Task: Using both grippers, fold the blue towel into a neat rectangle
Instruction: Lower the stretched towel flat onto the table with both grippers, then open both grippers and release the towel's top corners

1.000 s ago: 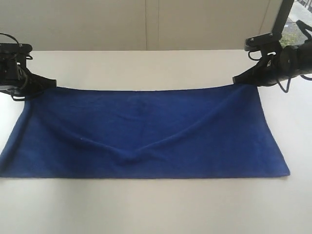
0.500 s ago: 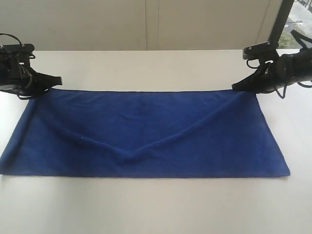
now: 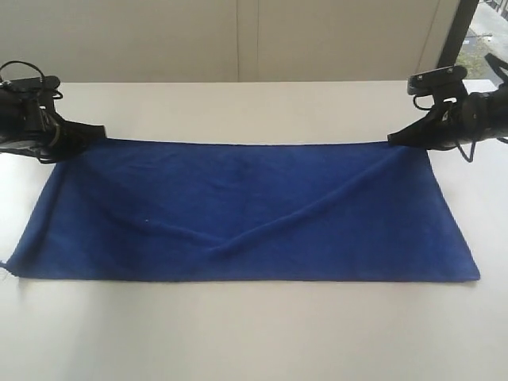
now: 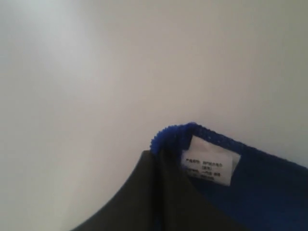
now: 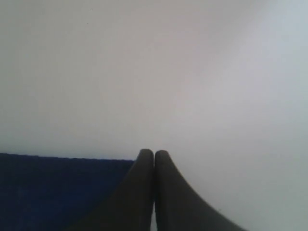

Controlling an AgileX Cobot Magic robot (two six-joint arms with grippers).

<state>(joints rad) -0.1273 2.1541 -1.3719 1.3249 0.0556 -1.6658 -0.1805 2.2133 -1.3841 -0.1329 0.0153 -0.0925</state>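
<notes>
Deep blue soft cloth towel (image 3: 246,210): light, floppy, wrinkles easy. My left black gripper (image 3: 95,132), upper left, pinched shut on corner; my right black gripper (image 3: 394,140), upper right, same. Corners best hold.

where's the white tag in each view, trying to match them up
Exterior: not discernible; its corner is pinched at the left gripper.
Left wrist: tag lies on the towel corner, right beside the closed fingers.
Right wrist: not in it.
Shared landmark: the blue towel, seen in all three.
</notes>
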